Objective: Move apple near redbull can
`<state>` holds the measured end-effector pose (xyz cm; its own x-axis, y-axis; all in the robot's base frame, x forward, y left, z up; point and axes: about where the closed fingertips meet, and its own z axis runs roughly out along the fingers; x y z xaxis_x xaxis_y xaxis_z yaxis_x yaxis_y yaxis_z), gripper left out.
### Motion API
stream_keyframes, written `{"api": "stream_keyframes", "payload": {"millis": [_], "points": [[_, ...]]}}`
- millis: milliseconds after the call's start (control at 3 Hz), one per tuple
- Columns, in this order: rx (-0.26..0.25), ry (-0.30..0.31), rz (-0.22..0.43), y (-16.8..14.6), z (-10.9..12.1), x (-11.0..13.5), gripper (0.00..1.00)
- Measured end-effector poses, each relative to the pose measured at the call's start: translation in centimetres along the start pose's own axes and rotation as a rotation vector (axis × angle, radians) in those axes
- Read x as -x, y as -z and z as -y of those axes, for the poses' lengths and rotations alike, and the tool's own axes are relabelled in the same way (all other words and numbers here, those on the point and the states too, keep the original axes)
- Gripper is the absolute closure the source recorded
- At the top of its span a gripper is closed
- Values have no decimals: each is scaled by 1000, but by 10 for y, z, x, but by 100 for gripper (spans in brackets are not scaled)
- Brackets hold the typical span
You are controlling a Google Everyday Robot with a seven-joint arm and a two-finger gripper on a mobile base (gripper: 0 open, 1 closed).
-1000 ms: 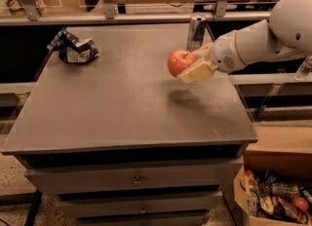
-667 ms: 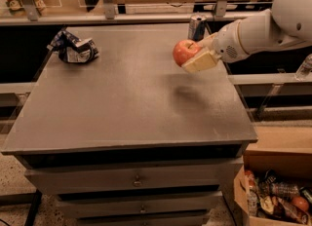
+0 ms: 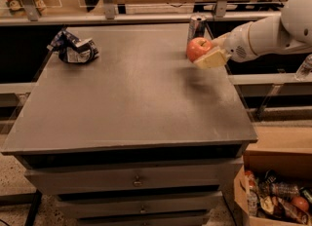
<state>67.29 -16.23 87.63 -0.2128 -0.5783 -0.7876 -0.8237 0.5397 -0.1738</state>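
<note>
Clamped on the round red-orange apple (image 3: 197, 48), the white gripper (image 3: 208, 53) had carried it back over the grey table (image 3: 136, 103), close to the slim silver-blue redbull can (image 3: 196, 25).

The white arm (image 3: 263, 35) stretches in from the right, its hand (image 3: 206, 54) aloft, clamped on the apple (image 3: 196, 47).

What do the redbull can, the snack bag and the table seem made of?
The redbull can: metal, probably; silvery sheen. The snack bag: foil or plastic film, judging by shiny crumples. The table: matte grey, material unclear. The gripper, beside the can, holds the apple.
</note>
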Motion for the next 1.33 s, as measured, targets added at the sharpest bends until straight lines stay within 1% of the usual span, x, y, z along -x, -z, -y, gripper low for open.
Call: {"api": "stream_keyframes", "payload": {"millis": [333, 667, 1000, 1333], "points": [[-44, -19, -1, 5, 15, -17, 82], [-64, -25, -10, 2, 21, -29, 51], [-67, -22, -20, -4, 21, -33, 28], [-61, -21, -17, -13, 19, -37, 5]]}}
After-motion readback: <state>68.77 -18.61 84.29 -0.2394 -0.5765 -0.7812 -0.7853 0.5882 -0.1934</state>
